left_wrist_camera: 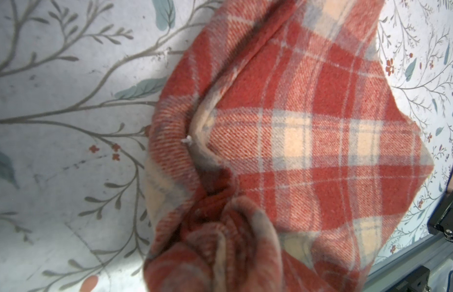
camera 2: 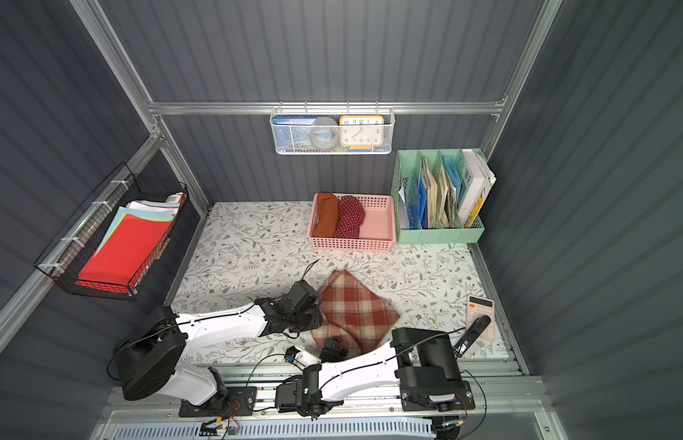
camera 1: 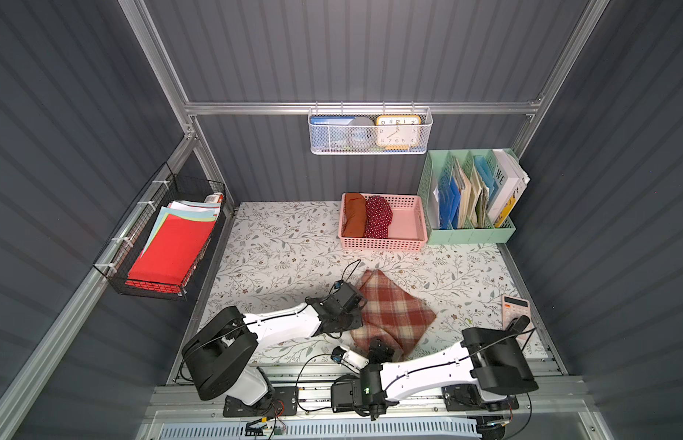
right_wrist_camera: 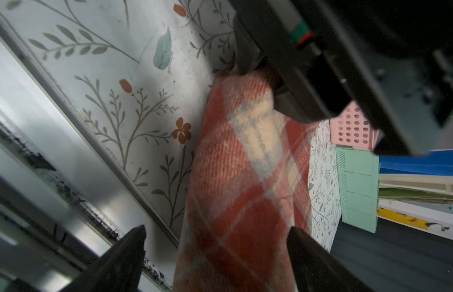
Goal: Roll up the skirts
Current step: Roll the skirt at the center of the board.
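Status, by our reading: two of three done. The plain rust-orange cloth skirt (camera 1: 354, 215) and the dark red white-dotted cloth skirt (camera 1: 378, 217) lie rolled side by side in the pink perforated plastic basket (camera 1: 382, 244), well beyond both sets of fingers, with room left beside them. The red-and-cream plaid woolly skirt (camera 1: 399, 310) is the open item. It lies on the bench (camera 1: 279, 251) between the two arms, its near edge turned into a thick tube and the far part flat and unrolled. The left fingers (camera 1: 351, 323) are pressed together, pinching one end of that tube. The right fingers (right_wrist_camera: 119, 263) stand spread wide, one on either side of the tube, gripping nothing. Left to do, we judge: roll up the flat part, then probably move it to the basket. Bench surface: white sheet printed with grey twigs and small red flowers, scuffed. Room: dark grey ribbed walls on an aluminium frame. A black wire basket (camera 1: 153, 285) of red and pastel paper sheets (camera 1: 168, 251) hangs well outside the left fingers. A mint-green file rack (camera 1: 469, 234) stands beyond the right fingers, and a pink calculator (camera 1: 517, 306) lies outside them.
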`<action>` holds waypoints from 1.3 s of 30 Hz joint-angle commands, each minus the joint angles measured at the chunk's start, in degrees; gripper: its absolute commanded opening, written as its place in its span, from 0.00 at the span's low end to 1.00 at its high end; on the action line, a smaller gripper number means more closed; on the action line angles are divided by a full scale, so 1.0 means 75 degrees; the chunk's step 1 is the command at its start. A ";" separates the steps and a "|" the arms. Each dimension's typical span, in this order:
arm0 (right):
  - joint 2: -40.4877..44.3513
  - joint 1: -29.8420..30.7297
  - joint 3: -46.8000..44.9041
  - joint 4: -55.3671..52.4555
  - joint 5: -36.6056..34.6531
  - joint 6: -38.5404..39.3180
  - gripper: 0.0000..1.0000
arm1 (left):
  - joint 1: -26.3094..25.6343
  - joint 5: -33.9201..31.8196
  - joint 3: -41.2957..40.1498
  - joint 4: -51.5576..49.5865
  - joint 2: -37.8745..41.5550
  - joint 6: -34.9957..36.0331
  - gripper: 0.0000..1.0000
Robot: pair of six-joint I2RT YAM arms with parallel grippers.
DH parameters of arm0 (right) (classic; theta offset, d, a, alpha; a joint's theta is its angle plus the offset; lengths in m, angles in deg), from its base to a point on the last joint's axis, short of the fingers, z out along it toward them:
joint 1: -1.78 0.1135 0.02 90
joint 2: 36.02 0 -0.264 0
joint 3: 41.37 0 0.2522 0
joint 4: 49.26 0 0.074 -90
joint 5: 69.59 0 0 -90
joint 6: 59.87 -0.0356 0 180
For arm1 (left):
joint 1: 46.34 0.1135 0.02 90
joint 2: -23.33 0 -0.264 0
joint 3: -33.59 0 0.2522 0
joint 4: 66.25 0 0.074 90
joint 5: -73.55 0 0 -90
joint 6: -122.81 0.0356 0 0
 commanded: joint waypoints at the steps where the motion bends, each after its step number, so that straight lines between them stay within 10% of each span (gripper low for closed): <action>1: -0.0652 -0.0095 0.0470 -0.0745 -0.0644 -0.0356 0.96 | 0.0034 0.0416 0.0174 -0.0376 0.0024 0.0194 0.00; 33: -0.2578 -0.1671 0.1113 -0.2933 -0.0694 -0.3543 0.67 | 0.0031 0.0446 -0.0108 -0.0422 0.0702 -0.0035 0.00; 39: -0.2316 -0.1899 0.0828 -0.2474 -0.0448 -0.3153 0.26 | 0.0039 0.0583 -0.0364 -0.0367 0.0766 -0.0049 0.00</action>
